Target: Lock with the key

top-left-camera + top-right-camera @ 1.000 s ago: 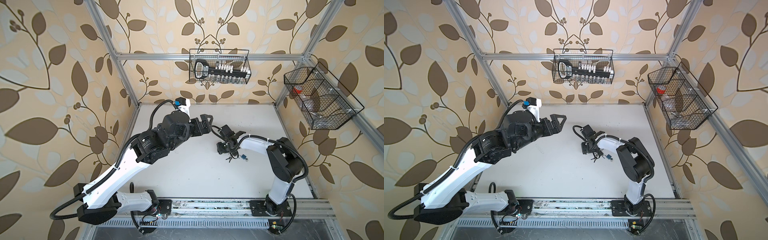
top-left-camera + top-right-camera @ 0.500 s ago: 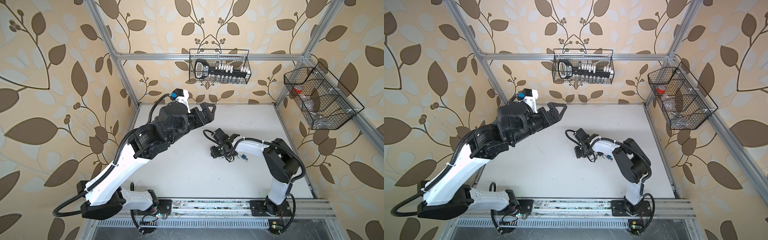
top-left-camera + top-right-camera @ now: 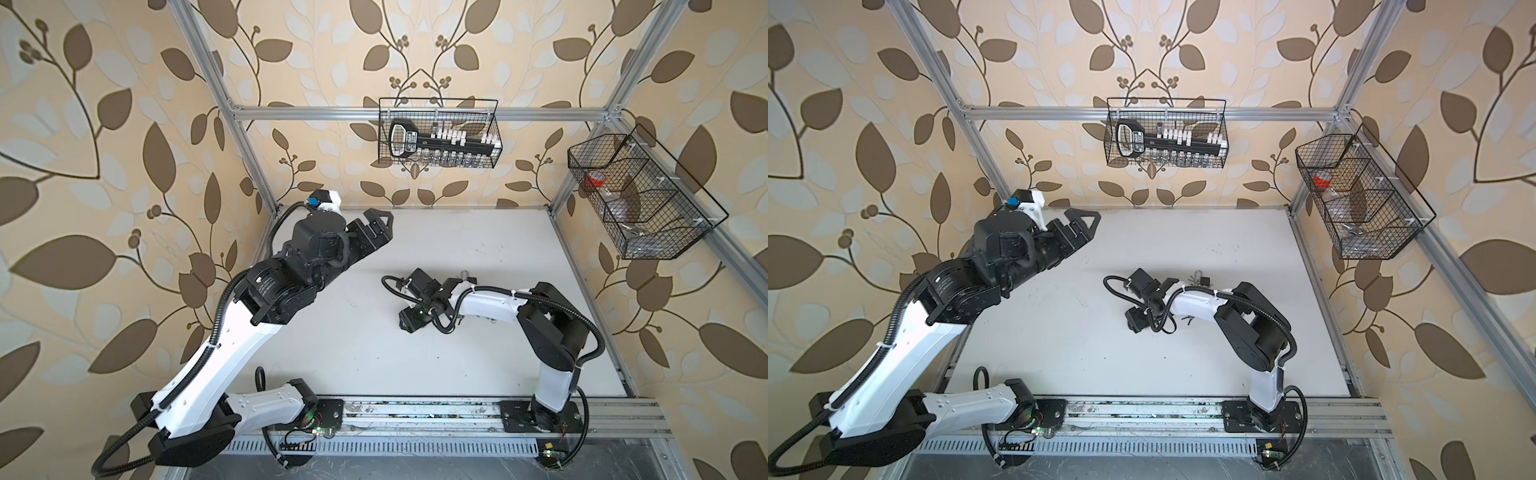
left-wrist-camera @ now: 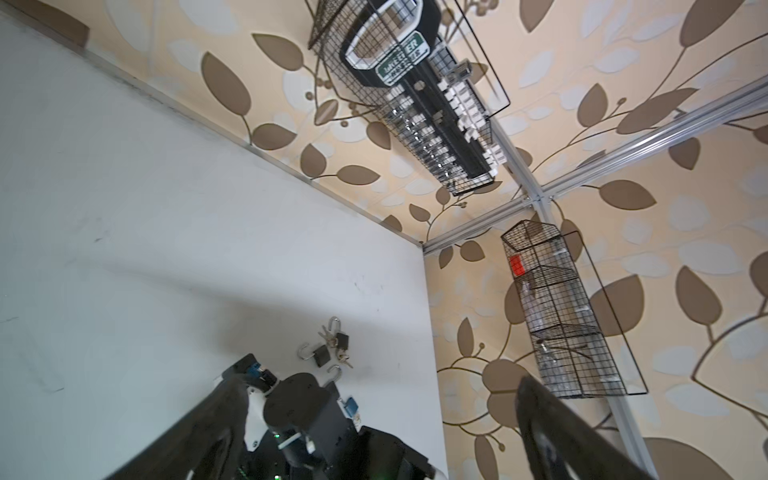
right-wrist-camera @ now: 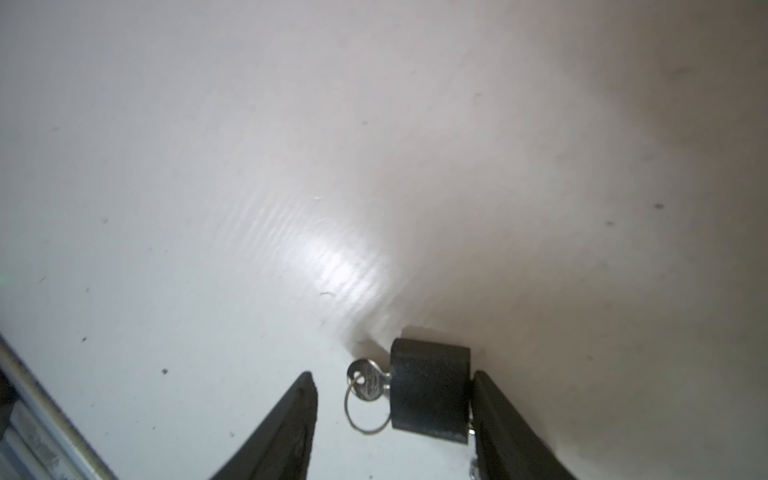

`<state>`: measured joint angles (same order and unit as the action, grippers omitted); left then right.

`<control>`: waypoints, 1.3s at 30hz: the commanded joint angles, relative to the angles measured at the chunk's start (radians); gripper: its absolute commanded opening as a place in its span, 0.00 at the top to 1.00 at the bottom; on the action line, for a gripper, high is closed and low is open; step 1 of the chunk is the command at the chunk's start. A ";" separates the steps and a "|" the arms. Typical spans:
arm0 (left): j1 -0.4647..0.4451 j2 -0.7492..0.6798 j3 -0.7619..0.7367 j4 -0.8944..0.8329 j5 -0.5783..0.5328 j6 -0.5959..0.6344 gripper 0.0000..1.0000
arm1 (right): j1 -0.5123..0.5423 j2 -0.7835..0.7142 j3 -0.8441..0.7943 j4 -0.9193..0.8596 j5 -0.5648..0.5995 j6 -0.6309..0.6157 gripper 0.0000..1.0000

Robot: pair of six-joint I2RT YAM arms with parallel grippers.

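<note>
Working over the white table (image 3: 457, 365), we are holding the left gripper (image 3: 384, 224) raised, jaws fully spread and empty. With the right gripper (image 5: 392, 376), jaws parted, we are straddling the black padlock (image 5: 430, 390) on the tabletop, one finger (image 5: 503, 415) touching its body. The key (image 5: 368, 380) is sitting in the padlock.

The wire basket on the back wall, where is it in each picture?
A top view: back-wall basket upper middle, at the frame rail.
A top view: upper middle too.
Left wrist: along the top, slanting.
Right wrist: not in it.
Shared landmark: side basket with its red item; right wrist lacks it.
</note>
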<state>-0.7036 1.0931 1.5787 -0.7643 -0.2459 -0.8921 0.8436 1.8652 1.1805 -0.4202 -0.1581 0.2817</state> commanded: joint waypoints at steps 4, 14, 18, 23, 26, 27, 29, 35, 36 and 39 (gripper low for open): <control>0.060 -0.059 -0.125 -0.156 -0.014 0.081 0.01 | 0.022 -0.184 -0.046 0.024 0.174 0.047 0.34; 0.298 -0.062 -0.358 -0.086 0.205 0.134 0.01 | 0.099 -0.258 -0.131 -0.020 0.280 0.590 0.49; 0.348 -0.057 -0.371 -0.080 0.238 0.161 0.01 | 0.132 -0.241 -0.167 0.046 0.249 0.694 0.51; 0.365 -0.050 -0.389 -0.068 0.265 0.170 0.01 | 0.136 -0.179 -0.166 0.079 0.209 0.696 0.50; 0.368 -0.050 -0.411 -0.055 0.280 0.168 0.01 | 0.137 -0.152 -0.152 0.079 0.213 0.689 0.49; 0.368 -0.052 -0.416 -0.052 0.283 0.166 0.01 | 0.136 -0.145 -0.150 0.081 0.217 0.687 0.49; 0.369 -0.058 -0.430 -0.045 0.290 0.163 0.01 | 0.136 -0.130 -0.142 0.079 0.227 0.684 0.47; 0.372 -0.070 -0.438 -0.047 0.286 0.171 0.01 | 0.135 -0.070 -0.110 0.079 0.238 0.673 0.43; 0.372 -0.071 -0.436 -0.047 0.284 0.173 0.01 | 0.135 -0.061 -0.102 0.079 0.240 0.671 0.42; 0.373 -0.076 -0.434 -0.052 0.282 0.178 0.01 | 0.133 -0.038 -0.084 0.079 0.247 0.665 0.40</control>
<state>-0.3447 1.0420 1.1389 -0.8318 0.0269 -0.7338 0.9787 1.7977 1.0554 -0.3393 0.0681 0.9451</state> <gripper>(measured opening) 0.989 0.595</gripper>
